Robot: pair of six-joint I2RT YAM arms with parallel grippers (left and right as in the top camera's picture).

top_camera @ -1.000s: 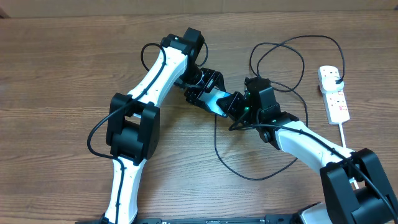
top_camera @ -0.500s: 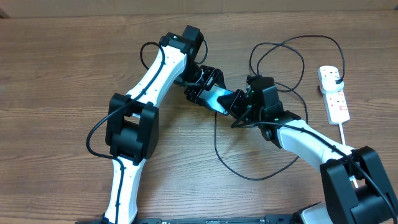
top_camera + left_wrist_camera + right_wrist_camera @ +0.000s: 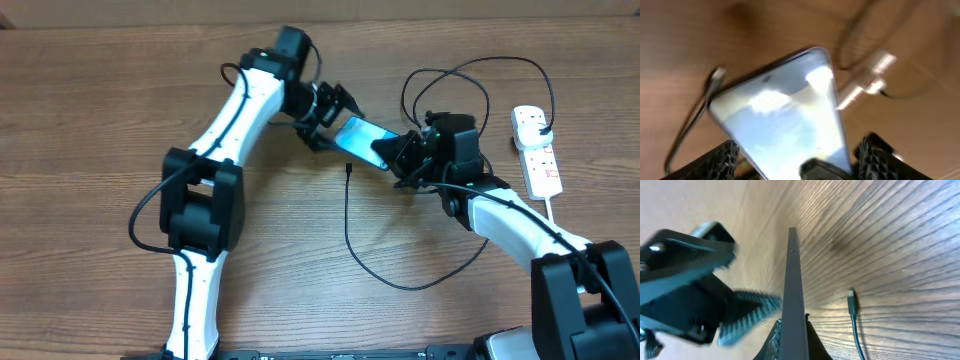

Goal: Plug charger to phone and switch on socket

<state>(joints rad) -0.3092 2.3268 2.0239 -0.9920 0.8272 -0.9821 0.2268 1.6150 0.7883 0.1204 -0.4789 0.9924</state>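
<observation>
Right gripper (image 3: 408, 158) clamps phone (image 3: 365, 140) across faces; left gripper (image 3: 328, 118) gapes astride far end. Phone stiff, slick, likely fragile: better hold side edges.

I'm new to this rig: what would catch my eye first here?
The phone, upper centre, clamped at one end by the right gripper, with the left gripper straddling its other end. Just below it, the charger's connector tip lies unplugged on the table.

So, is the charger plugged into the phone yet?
Not plugged in. The connector tip lies free on the table, apart from the phone.
</observation>
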